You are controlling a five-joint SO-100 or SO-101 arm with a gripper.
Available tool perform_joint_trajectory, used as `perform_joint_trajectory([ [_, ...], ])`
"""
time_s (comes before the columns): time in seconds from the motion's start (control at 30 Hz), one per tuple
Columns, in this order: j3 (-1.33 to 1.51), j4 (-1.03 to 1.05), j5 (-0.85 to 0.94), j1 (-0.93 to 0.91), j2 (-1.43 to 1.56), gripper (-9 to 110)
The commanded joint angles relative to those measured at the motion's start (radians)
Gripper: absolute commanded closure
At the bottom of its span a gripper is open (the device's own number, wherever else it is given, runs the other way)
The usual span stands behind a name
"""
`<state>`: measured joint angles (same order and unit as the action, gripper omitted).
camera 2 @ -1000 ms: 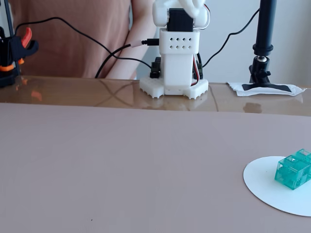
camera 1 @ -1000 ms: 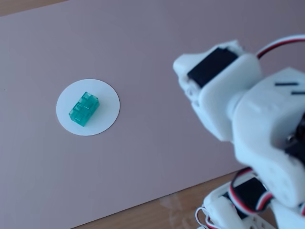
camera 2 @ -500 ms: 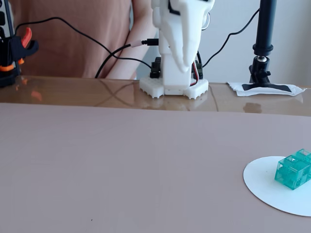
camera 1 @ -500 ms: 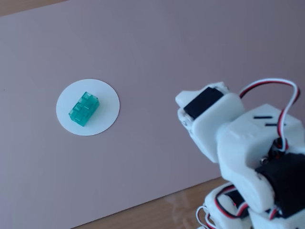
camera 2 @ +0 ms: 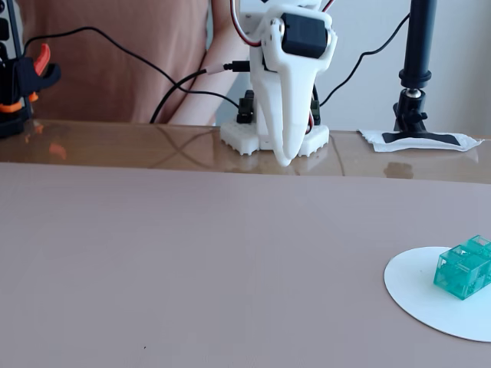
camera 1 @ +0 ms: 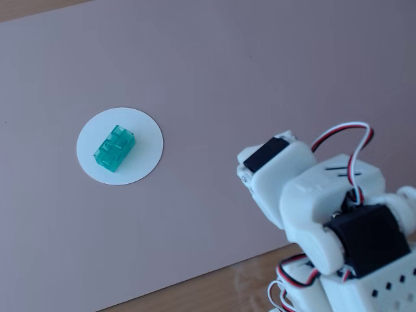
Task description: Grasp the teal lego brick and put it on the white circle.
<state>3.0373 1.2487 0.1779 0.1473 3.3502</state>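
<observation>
The teal lego brick point(camera 1: 114, 148) lies on the white circle point(camera 1: 146, 156), a little left of its middle, studs up. In the other fixed view the brick point(camera 2: 462, 268) sits on the circle point(camera 2: 418, 290) at the lower right edge. My gripper point(camera 2: 283, 157) hangs folded back at the arm's base, its tip pointing down, far from the brick. Its jaws look closed together and hold nothing. In the first fixed view the gripper point(camera 1: 246, 174) is at the lower right, well right of the circle.
A pinkish-mauve mat point(camera 1: 260, 78) covers the table; bare glossy wood shows beyond it point(camera 2: 115, 142). A black camera stand point(camera 2: 418, 69) on a white pad, cables point(camera 2: 153, 69) and an orange-black clamp point(camera 2: 23, 77) stand along the far edge.
</observation>
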Motion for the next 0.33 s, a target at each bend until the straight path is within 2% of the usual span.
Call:
perform_joint_trajectory([
  [0.0, 0.0, -0.012, 0.0, -0.005, 0.009, 102],
  [0.3, 0.0, -0.012, -0.006, -0.005, 0.009, 102],
])
